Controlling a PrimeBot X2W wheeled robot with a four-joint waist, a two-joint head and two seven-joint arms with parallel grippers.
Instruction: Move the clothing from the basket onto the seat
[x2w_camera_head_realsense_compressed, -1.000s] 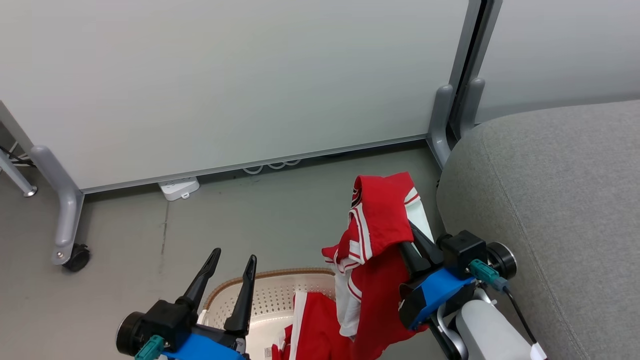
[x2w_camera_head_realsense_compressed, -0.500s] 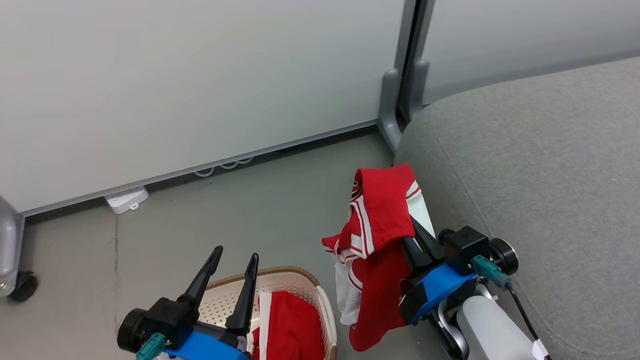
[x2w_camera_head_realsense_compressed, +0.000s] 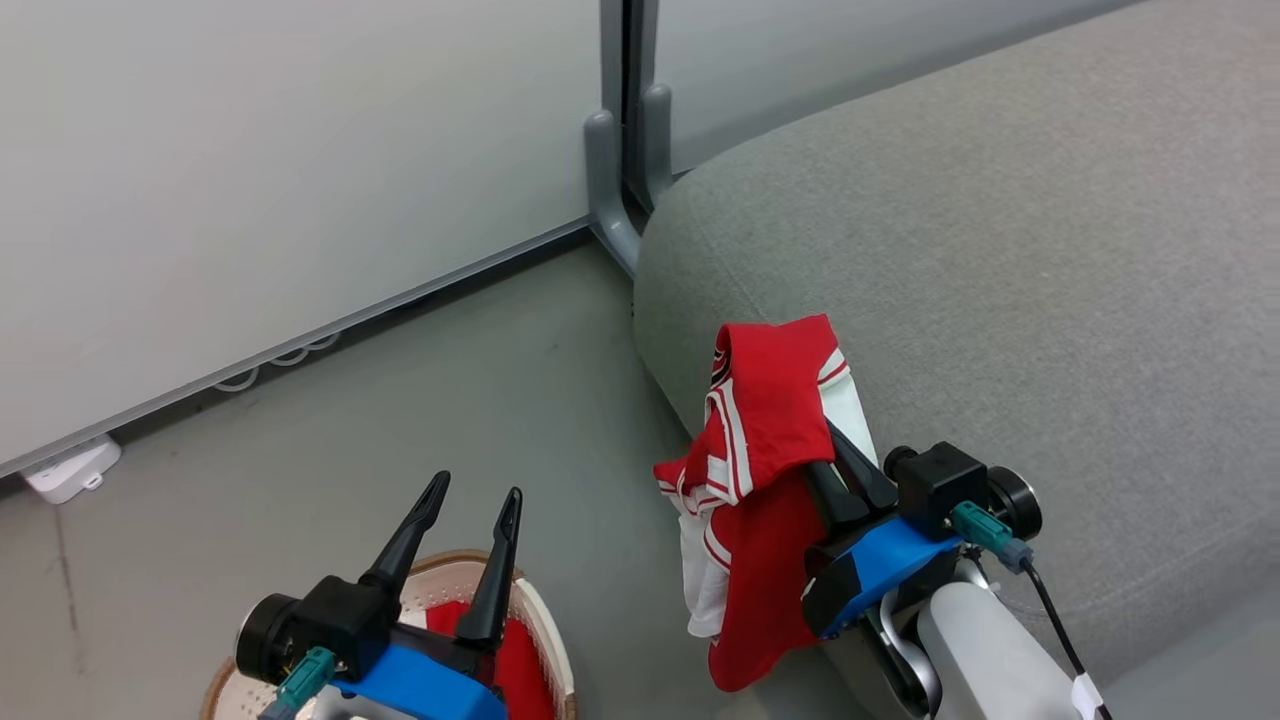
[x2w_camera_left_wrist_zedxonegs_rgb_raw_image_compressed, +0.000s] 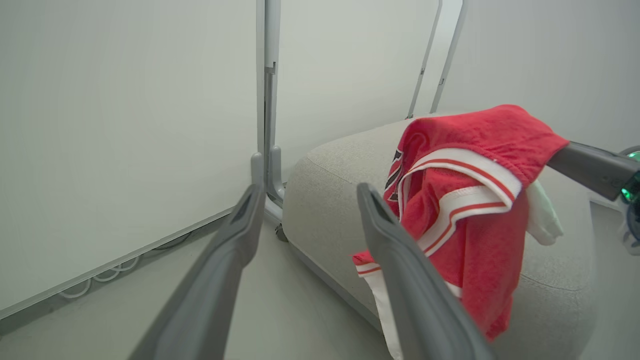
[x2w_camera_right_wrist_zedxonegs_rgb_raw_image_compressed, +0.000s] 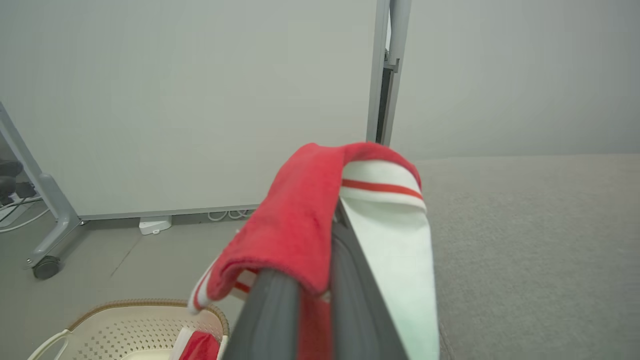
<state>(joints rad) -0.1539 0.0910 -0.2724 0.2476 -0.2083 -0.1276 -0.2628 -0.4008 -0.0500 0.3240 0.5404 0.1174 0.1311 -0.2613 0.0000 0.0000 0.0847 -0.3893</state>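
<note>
A red garment (x2w_camera_head_realsense_compressed: 765, 430) of soft jersey cloth, with white stripes and a white panel, drapes over the right gripper (x2w_camera_head_realsense_compressed: 848, 478). Its fingers (x2w_camera_right_wrist_zedxonegs_rgb_raw_image_compressed: 350, 300) are pressed together on a fold of the cloth, and the rest hangs down beside the rounded corner of the light-grey seat (x2w_camera_head_realsense_compressed: 1000, 280). Whether the cloth brushes the seat's side cannot be told. The fingertips are buried under the fabric, and a dark emblem on the red is folded out of reading.

The left gripper (x2w_camera_head_realsense_compressed: 478, 487) stands with fingers apart and nothing between them, above the basket (x2w_camera_head_realsense_compressed: 548, 625). The basket is cut off by the bottom edge of the head view, and more red clothing (x2w_camera_head_realsense_compressed: 515, 660) lies in it. Behind, pale partition panels (x2w_camera_head_realsense_compressed: 250, 170) meet at a grey post (x2w_camera_head_realsense_compressed: 612, 180) by the seat's corner. A white power strip (x2w_camera_head_realsense_compressed: 70, 468) lies on the grey floor (x2w_camera_head_realsense_compressed: 450, 400).
</note>
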